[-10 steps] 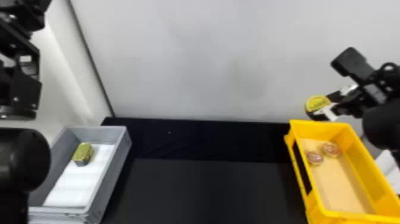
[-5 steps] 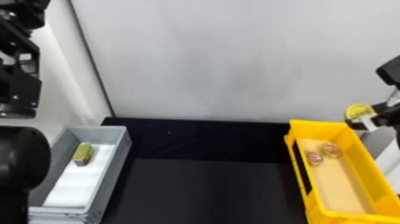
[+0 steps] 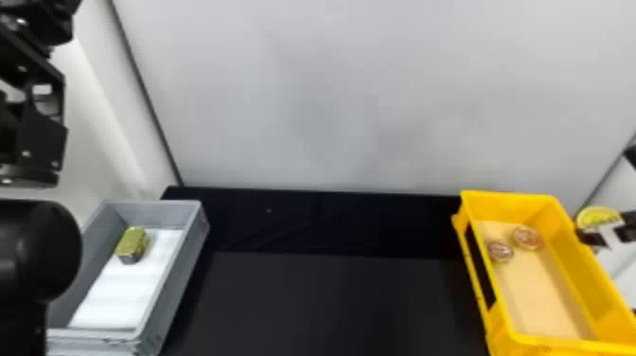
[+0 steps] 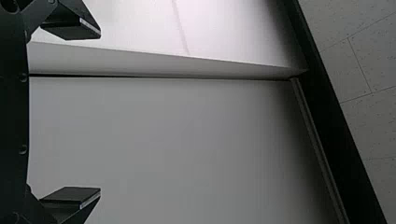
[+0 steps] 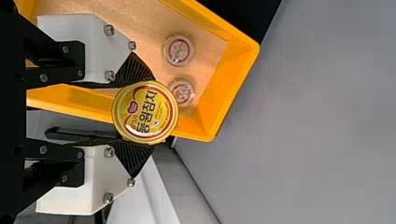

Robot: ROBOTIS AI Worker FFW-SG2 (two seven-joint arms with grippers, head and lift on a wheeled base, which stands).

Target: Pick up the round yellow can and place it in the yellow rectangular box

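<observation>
- Yellow rectangular box (image 3: 507, 196) being taken as landmark; it is being borne by the black-covered counter (image 3: 331, 303), at the right of the head view.
- Round yellow can (image 5: 145, 112) being pinched from two opposite sides by the right gripper (image 3: 608, 230). In the head view it is being held just beside the right rim of the yellow rectangular box, toward the far end; height over the rim cannot be told.
- In the right wrist view, the printed yellow lid, edged in red, is being turned toward the camera; a wall of the yellow rectangular box is being partly covered by the can.
- Ridged black fingertips (image 5: 133, 158) being pressed against the can's side; white finger mounts are being seen behind them.
- Two small round containers (image 3: 526, 237) being held within the yellow rectangular box, on its tan floor near the far end. They are being kept close together, a narrow gap between them; red-and-white tops are being shown.
- Gray box (image 3: 154, 213) being borne by the same counter, well to the left of the yellow rectangular box. It is being lined with a white sheet (image 3: 120, 293).
- Gold tin (image 3: 132, 242) being held inside the gray box, near its far end.
- Left gripper (image 3: 42, 118) being kept high, left of the yellow rectangular box and well apart from it. Its fingers are being held wide apart, with nothing being gripped.
</observation>
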